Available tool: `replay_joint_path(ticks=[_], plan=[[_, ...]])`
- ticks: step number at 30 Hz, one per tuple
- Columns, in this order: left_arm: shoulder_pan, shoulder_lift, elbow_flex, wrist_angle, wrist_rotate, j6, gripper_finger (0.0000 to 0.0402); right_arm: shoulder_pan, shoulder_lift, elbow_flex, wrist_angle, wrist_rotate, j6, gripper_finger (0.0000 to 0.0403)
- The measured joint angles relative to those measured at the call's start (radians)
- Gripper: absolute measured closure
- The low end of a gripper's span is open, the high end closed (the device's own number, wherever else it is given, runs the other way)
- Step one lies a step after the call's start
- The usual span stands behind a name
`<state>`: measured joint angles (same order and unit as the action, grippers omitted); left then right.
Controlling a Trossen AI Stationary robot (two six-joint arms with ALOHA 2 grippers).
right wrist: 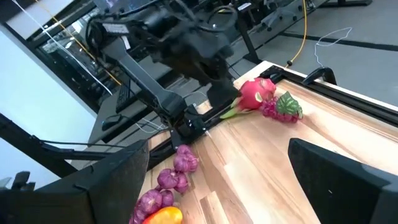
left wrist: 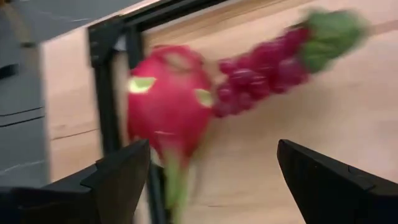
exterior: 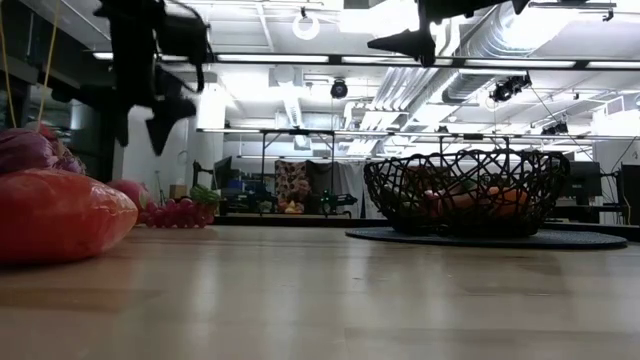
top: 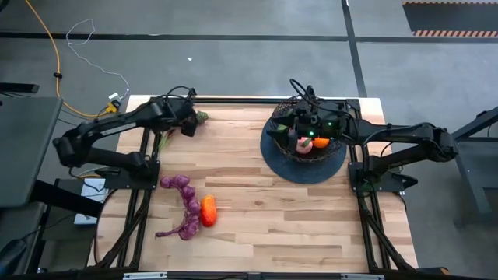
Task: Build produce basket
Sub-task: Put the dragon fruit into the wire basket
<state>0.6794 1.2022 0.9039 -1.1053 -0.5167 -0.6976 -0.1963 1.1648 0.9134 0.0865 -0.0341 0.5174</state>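
Wooden bench [top: 257, 210], workshop clutter beyond. Left end effector [top: 189, 124] near the far-left corner, fingers released, above a pink dragon fruit [left wrist: 168, 102] and red grape bunch [left wrist: 261, 68], both blurred at the wrist. Right end effector [top: 299, 124] over the wire basket [exterior: 465, 190] near the far-right corner, fingers spread; contents half-hidden by mesh. String of purple onions and orange piece [top: 208, 210] near the left edge.

Left wrist view: pink fruit [left wrist: 169, 106] and red grape bunch [left wrist: 267, 65] motion-blurred. High view: right gripper [top: 305, 124] covers part of basket [top: 282, 141] contents; a pink and an orange piece distinct. Low view: orange-red piece [exterior: 55, 215] cut by frame edge.
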Motion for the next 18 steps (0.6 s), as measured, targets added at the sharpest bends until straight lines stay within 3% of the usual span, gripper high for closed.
replay_joint_path(ticks=[6,12,18], plan=[[0.065,0.086,-0.043,0.053,-0.038,-0.049,0.0062,0.000,0.000,0.000,-0.001,0.000,-0.046,0.0029],[0.147,0.085,-0.137,0.110,-0.082,-0.201,0.0062,0.000,0.000,0.000,-0.026,0.000,-0.054,0.0029],[0.218,0.084,-0.218,0.350,-0.040,-0.111,0.0062,0.000,0.000,0.000,-0.046,0.001,-0.065,0.0029]])
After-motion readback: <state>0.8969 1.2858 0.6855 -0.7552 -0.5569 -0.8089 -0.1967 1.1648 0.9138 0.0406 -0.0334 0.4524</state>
